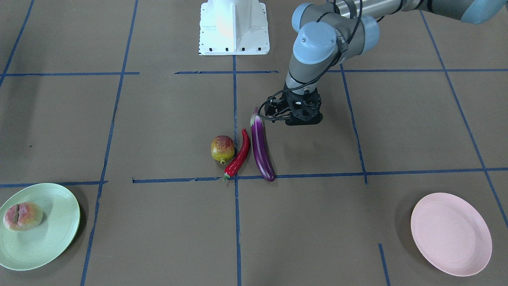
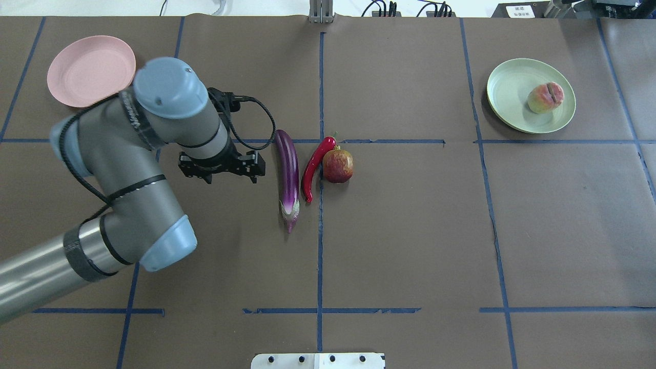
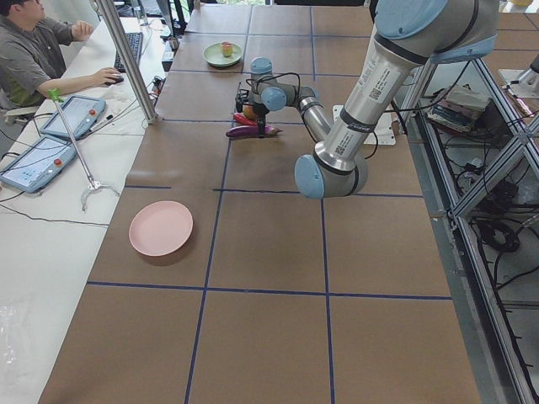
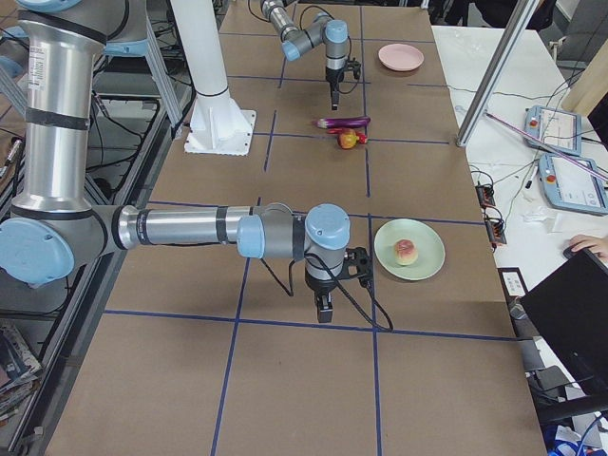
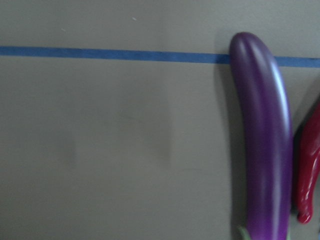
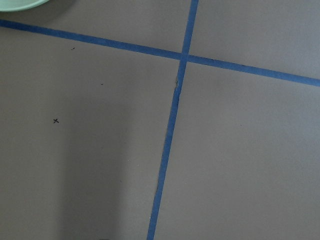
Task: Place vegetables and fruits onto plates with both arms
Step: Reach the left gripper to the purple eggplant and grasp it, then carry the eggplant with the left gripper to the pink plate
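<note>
The purple eggplant (image 1: 262,147), red chili (image 1: 239,155) and pomegranate (image 1: 222,148) lie side by side at the table's middle. The peach (image 1: 23,215) sits on the green plate (image 1: 59,246). The pink plate (image 1: 450,234) holds nothing. My left gripper (image 2: 223,169) hangs over the table just beside the eggplant (image 2: 288,171), not touching it; its fingers are open. The left wrist view shows the eggplant (image 5: 265,150) and chili (image 5: 309,185) at the right edge. My right gripper (image 4: 324,309) hangs low near the green plate (image 4: 408,255); I cannot tell whether it is open.
The white robot base (image 1: 234,28) stands at the table's edge behind the produce. Blue tape lines (image 1: 236,222) cross the brown table cover. An operator (image 3: 34,59) sits at a side desk with tablets. A sliver of the green plate (image 6: 20,2) shows in the right wrist view.
</note>
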Controlling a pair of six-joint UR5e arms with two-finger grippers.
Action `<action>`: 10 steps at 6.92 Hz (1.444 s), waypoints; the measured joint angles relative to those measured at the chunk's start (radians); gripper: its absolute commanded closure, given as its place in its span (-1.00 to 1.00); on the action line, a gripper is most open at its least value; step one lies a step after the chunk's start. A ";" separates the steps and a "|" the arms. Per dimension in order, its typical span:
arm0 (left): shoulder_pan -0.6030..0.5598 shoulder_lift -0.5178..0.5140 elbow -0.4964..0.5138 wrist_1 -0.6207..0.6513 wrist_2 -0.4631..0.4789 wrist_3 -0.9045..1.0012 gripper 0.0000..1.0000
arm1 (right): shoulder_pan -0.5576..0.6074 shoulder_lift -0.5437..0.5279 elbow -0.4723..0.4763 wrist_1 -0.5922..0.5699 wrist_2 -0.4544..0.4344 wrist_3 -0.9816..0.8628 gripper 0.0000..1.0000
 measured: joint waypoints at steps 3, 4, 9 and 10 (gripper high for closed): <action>0.073 -0.048 0.076 -0.037 0.080 -0.062 0.00 | 0.000 -0.002 -0.001 0.001 -0.003 -0.001 -1.00; 0.080 -0.048 0.079 -0.038 0.083 -0.064 0.01 | 0.000 -0.003 -0.002 0.001 -0.004 -0.001 -1.00; 0.069 -0.040 0.063 -0.059 0.082 -0.075 1.00 | 0.000 -0.003 -0.001 0.001 -0.005 -0.003 -1.00; 0.024 -0.025 0.040 -0.059 0.080 -0.118 1.00 | 0.000 -0.003 -0.001 0.001 -0.005 -0.003 -1.00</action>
